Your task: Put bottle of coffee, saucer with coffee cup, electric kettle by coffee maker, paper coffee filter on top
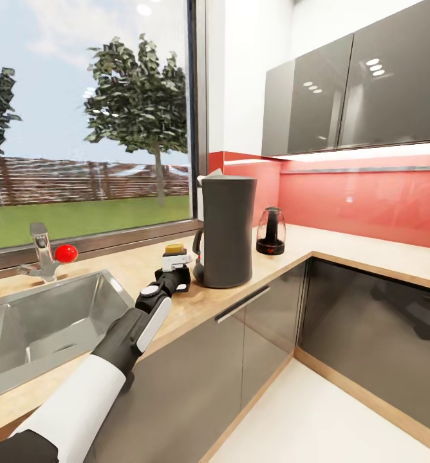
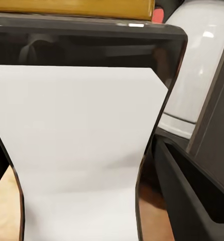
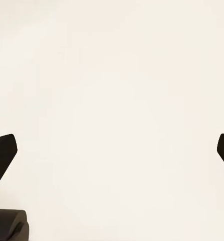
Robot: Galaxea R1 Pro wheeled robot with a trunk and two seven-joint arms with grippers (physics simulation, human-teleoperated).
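Left gripper (image 1: 174, 273) open around the bottle of coffee (image 1: 175, 259), upright at the kitchen countertop (image 1: 202, 302) just beside the coffee maker (image 1: 226, 231). Left arm stretched forward past the sink (image 1: 47, 321). Right gripper (image 3: 112, 150) fingertips spread wide, holding nothing. Electric kettle (image 1: 271, 231) stands beyond the coffee maker.

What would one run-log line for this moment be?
left tool: open around bottle | bottle: on countertop, beside coffee maker | kettle: on countertop, apart | right tool: open, facing pale surface
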